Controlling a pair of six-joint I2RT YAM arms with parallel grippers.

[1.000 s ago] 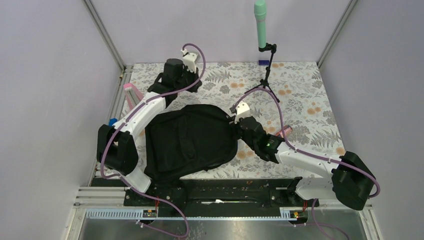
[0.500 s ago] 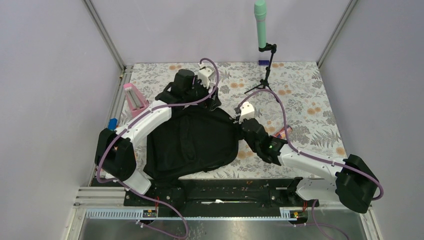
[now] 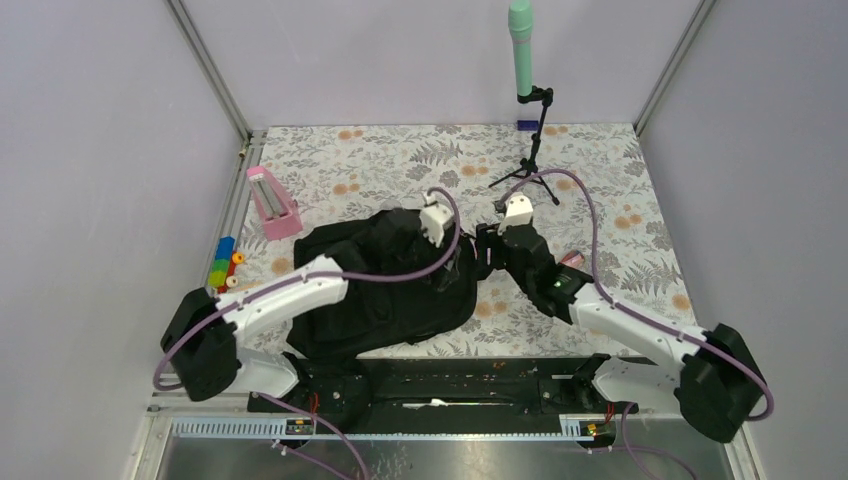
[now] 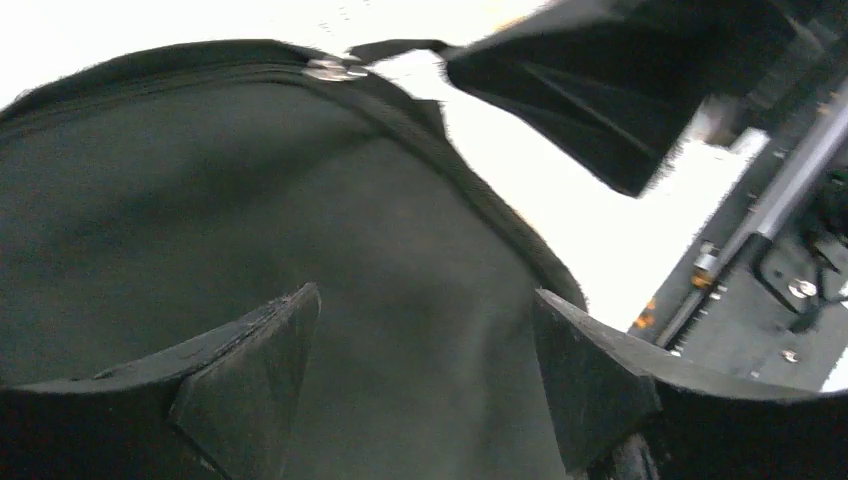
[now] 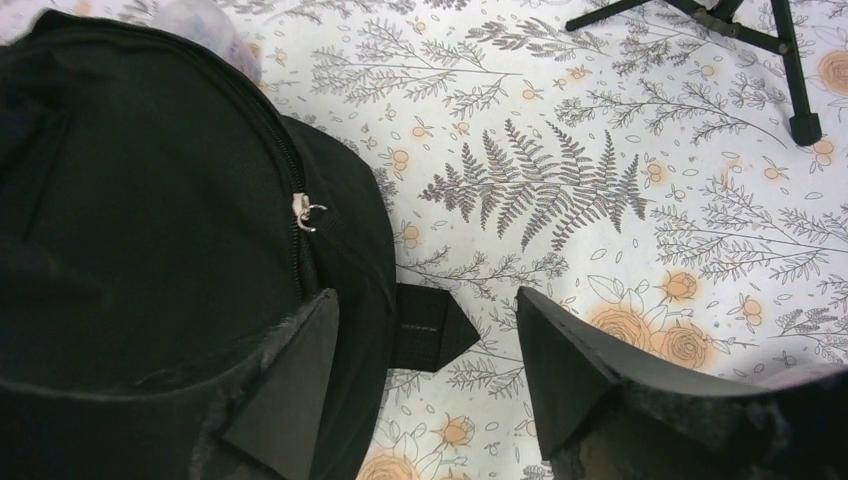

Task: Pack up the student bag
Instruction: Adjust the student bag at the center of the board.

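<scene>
Student bag (image 3: 385, 285) lay flat on the floral tabletop (image 3: 620, 190), near-centre and a little to the left, its near edge close to the arm bases. It looked slack and low.

Left hand (image 4: 425, 300) hovered over the bag's upper panel. Its fingers were spread wide, with only black fabric showing below the gap and nothing held. Right hand (image 5: 428, 295) sat at the bag's right-hand edge, also spread wide and empty. One finger was over the fabric and the other over bare cloth, with a short black strap tab (image 5: 425, 330) poking out between them.

A zip pull (image 5: 307, 212) rested on the curved seam just ahead of the right hand. The zip line looked closed along the stretch in view; I could not tell about the rest.

Loose items lay outside the bag: a pink wedge-shaped piece (image 3: 270, 200) and a small cluster of coloured blocks (image 3: 222, 268), both well to the left. Something pink was part-hidden behind the right arm, and I could not make it out. A tripod stand (image 3: 530, 160) stood at the far side.

Judged step: early, getting the bag open, with neither hand gripping and nothing visibly packed.

The next move probably calls for one hand to pin or pinch the fabric beside the seam while the other closes on the small pull and draws it along the curve. The pull is small and the cloth soft, so the fabric may bunch unless it is held taut.
</scene>
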